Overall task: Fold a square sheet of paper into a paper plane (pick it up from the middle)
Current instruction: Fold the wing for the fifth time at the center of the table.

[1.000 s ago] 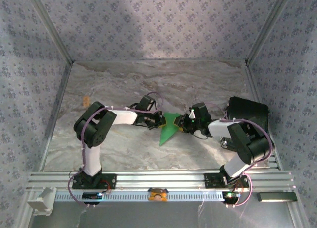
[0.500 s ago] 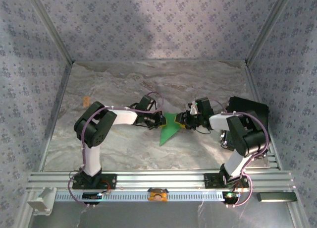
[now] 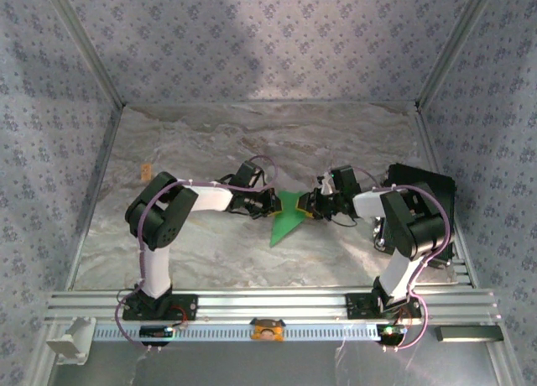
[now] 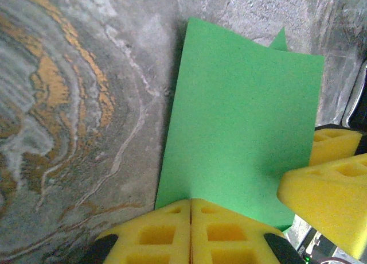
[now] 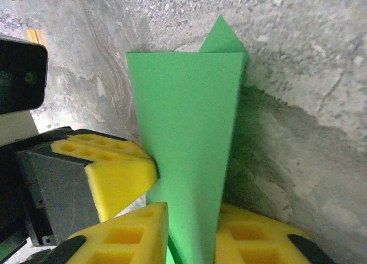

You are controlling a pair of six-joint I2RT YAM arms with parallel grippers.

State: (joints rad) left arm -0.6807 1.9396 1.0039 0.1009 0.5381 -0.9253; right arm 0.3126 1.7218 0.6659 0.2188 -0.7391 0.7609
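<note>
Marbled grey and tan bench across the middle of the overhead view, with patterned blue-grey walls closing it in on three sides. A ribbed metal rail runs along the bottom edge. At right centre sits a black box, and at left centre a small tan piece lies flat on the bench.

Dead centre lies the paper plane, bright green and plain. From above it's a narrow triangle, wide end toward the top of the frame and point aimed lower left. The right wrist view shows a tall flap standing up with a sharp fold, and a little peak of green pokes out behind its upper edge. The left wrist view shows a broad, smooth face of it lying against the bench.

The left end effector comes in from the left with its yellow foam pads pressed together along a thin seam. They butt right against the paper's near edge, though I can't tell whether any paper is pinched between them. The right end effector comes in from the right, and there the green flap runs straight between the two yellow pads, which are still closing on it.
</note>
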